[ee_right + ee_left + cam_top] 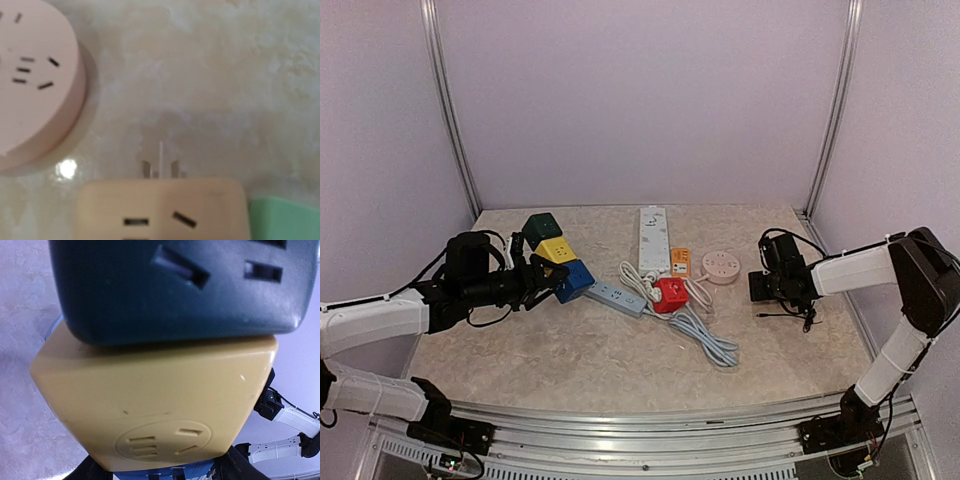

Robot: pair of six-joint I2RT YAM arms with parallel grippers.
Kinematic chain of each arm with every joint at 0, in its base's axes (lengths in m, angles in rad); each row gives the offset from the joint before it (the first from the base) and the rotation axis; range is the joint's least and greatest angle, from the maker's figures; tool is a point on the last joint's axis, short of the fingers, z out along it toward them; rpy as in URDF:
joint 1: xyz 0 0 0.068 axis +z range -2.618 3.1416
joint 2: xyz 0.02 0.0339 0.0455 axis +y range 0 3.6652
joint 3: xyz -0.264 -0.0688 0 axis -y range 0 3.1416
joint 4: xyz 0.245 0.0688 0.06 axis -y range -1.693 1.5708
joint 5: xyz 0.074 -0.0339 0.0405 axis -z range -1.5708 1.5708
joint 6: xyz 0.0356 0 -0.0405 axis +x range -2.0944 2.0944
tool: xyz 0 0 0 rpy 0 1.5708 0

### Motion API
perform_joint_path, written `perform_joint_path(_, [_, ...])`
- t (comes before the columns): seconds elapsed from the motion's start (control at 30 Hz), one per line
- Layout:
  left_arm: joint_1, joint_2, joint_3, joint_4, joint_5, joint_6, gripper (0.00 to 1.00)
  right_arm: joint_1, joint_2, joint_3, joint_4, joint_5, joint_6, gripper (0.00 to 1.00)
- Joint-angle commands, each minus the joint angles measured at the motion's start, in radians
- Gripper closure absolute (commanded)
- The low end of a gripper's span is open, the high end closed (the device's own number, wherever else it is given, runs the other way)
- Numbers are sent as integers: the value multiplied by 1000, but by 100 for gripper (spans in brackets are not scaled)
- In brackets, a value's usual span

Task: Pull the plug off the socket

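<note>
1. Plug (160, 207): a cream block with slots on its face. It fills the 6 o'clock edge of the right wrist view and is plugged into nothing.
2. Its bare prongs (160, 167) point to 12 o'clock over the table (570, 360) and cast a faint shadow there.
3. The right gripper (757, 287) hangs at the table's 3 o'clock side. It looks clamped on the plug, though its fingers are outside the wrist view and the plug is hidden under it from above.
4. A green patch (285, 220) touches the plug at 3 o'clock; I cannot tell what it is.
5. A pink socket (30, 85), round, lies at 10 o'clock from the plug, apart from it.
6. The left gripper (552, 278) is at the table's 9 o'clock side, closed on a blue cube (577, 281). In the left wrist view a dark finger (90, 471) shows on each side of the blue.
7. A yellow cube (557, 250) touches the blue one at 11 o'clock, and a green cube (542, 227) touches the yellow one further along that line.
8. Mid-table: a white strip (653, 240) at 12 o'clock, an orange socket (680, 262) just beside it, a red cube (669, 294), a grey strip (618, 296) and a white cable (705, 335) trailing to 5 o'clock.
</note>
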Motion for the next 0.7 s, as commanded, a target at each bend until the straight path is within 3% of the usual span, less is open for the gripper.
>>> perform_joint_path(0.0, [7,-32,12,94,20,32,66,-14,22,16,35,4,12,93])
perform_joint_path(0.13, [7,-33,12,95,22,33,66,-16,28,13,35,6,18,83])
perform_joint_path(0.37, [7,-32,14,98,27,31,66,-18,22,6,33,6,24,51])
perform_joint_path(0.67, [7,-39,16,98,31,32,66,-23,-73,-16,14,11,-7,18])
